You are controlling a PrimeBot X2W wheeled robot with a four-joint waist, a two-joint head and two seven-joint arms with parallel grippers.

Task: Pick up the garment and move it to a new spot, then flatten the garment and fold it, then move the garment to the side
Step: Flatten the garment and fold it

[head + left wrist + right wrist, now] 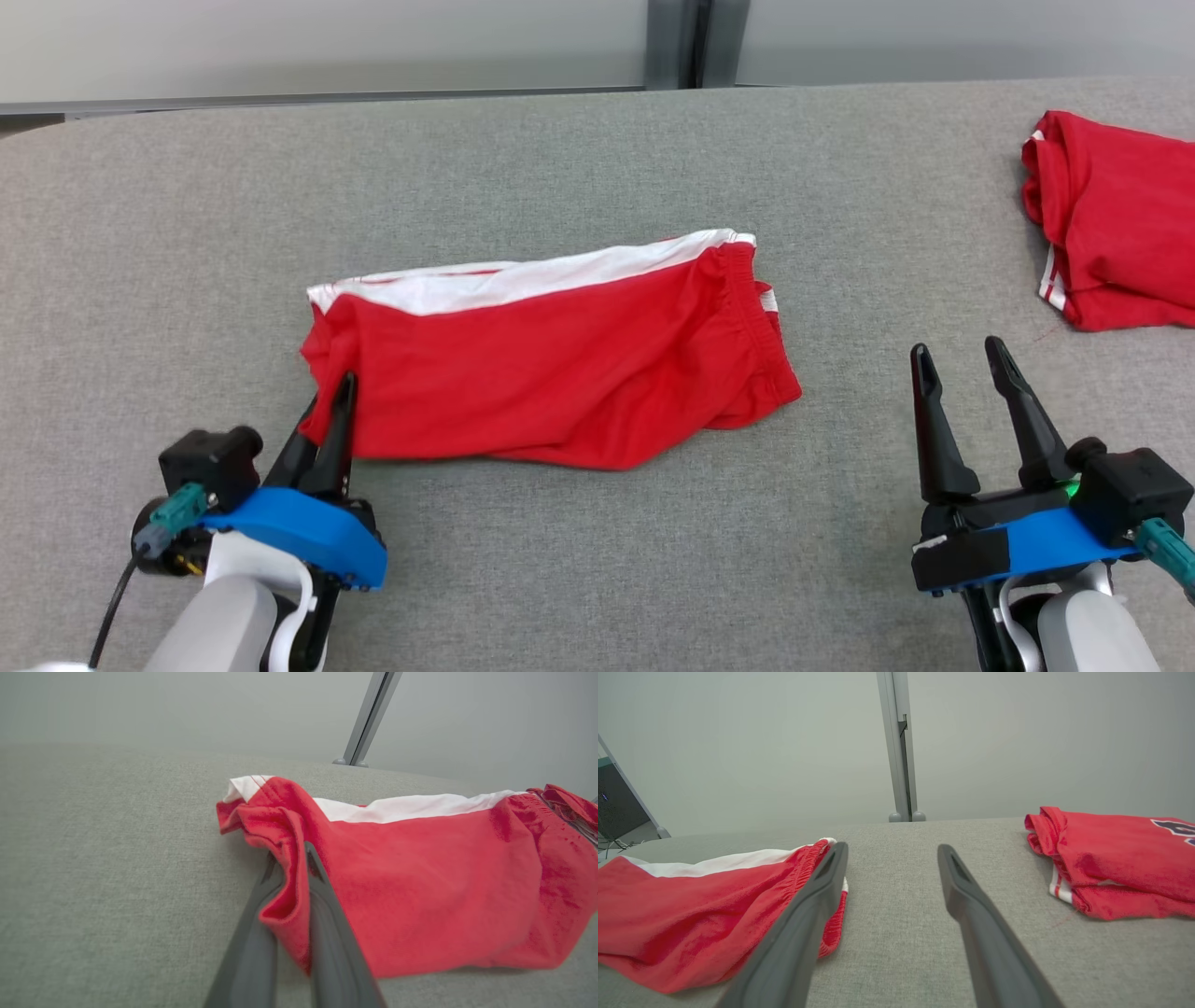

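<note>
The garment [560,364] is a pair of red shorts with a white band, lying folded across the middle of the grey table [560,159]. My left gripper [338,397] is shut on the garment's near left corner; in the left wrist view a fold of red cloth [289,896] is pinched between its two dark fingers [327,914]. My right gripper [962,359] stands open above the bare table, to the right of the garment's elastic waistband [817,858] and apart from it. Nothing lies between its fingers [966,891].
A second red garment [1116,224] with white trim lies folded at the table's far right edge, also seen as the red garment [1115,858] right of my right gripper. A pale wall with a grey post [677,42] rises behind the table.
</note>
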